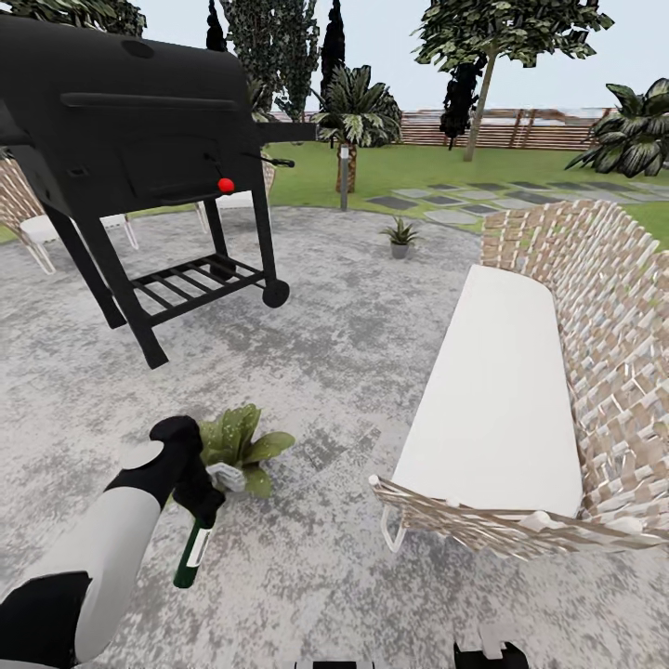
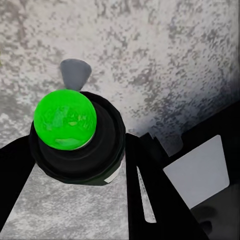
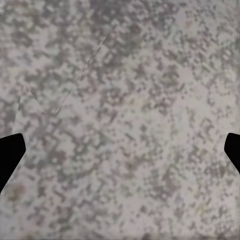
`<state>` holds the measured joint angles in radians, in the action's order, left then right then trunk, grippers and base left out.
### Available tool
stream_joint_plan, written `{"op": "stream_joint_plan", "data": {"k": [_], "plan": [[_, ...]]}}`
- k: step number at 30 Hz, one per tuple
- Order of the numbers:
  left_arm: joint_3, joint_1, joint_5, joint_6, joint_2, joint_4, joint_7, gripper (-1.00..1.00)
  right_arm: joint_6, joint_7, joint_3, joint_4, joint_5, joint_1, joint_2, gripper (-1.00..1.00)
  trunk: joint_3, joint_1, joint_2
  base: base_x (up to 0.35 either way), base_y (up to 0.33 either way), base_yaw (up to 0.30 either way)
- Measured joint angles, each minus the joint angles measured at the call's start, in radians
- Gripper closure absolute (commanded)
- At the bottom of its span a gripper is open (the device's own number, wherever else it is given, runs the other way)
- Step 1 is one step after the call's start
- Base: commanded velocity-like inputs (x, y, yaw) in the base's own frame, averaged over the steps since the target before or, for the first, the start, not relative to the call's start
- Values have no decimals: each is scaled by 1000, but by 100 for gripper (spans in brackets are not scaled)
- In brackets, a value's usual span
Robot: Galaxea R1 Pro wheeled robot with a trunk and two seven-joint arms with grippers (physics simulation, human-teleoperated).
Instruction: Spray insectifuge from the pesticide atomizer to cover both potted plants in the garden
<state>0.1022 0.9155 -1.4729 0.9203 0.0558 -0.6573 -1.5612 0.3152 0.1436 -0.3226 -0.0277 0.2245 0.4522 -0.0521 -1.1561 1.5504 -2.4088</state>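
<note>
My left gripper [image 1: 199,502] is shut on the pesticide atomizer [image 1: 194,554], a slim dark bottle with a white label that hangs down from the fingers over the patio. In the left wrist view the atomizer [image 2: 75,145] sits between the black fingers [image 2: 150,195], and its top glows green. A broad-leaved potted plant [image 1: 243,444] in a small grey pot stands right beside that gripper, on its far side. The smaller spiky potted plant [image 1: 400,235] stands at the patio's far edge. My right gripper [image 3: 120,150] is open above bare paving.
A black grill [image 1: 121,121] with a red knob [image 1: 226,185] stands at the back left. A wicker sofa [image 1: 595,307] with a white cushion runs along the right. A wicker chair [image 1: 20,209] is behind the grill. Lawn, palms and a wooden fence lie beyond the patio [image 1: 353,344].
</note>
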Motion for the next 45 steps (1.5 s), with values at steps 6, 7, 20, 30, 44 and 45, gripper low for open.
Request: {"op": "stream_joint_plan", "data": {"k": [6, 7, 20, 30, 44, 45], "plan": [[6, -21, -1, -1, 2, 0, 0, 100, 0, 0, 0, 0, 0, 0, 1, -100, 0, 1, 0, -175, 11, 0], [6, -21, -1, -1, 6, 0, 0, 100, 0, 0, 0, 0, 0, 0, 0, -100, 0, 1, 0, -320, 86, 0], [8, -22, 0, -1, 34, -2, 0, 100, 0, 0, 0, 0, 0, 0, 2, -100, 0, 1, 0, -334, 135, 154], [6, -22, 1, -7, 79, -2, 0, 100, 0, -4, -1, -2, 1, 0, 3, -100, 3, 1, 0, -336, 139, 165], [220, -171, 389, -611, 147, 10, 282, 100, -6, -383, -155, -283, -253, 0, -15, -100, 3, 0, 0, -247, 93, 1], [222, -175, 392, -641, 146, 12, 284, 100, -7, -420, -155, -300, -267, 1, -16, -100, 3, 0, 0, -15, 6, 0]]}}
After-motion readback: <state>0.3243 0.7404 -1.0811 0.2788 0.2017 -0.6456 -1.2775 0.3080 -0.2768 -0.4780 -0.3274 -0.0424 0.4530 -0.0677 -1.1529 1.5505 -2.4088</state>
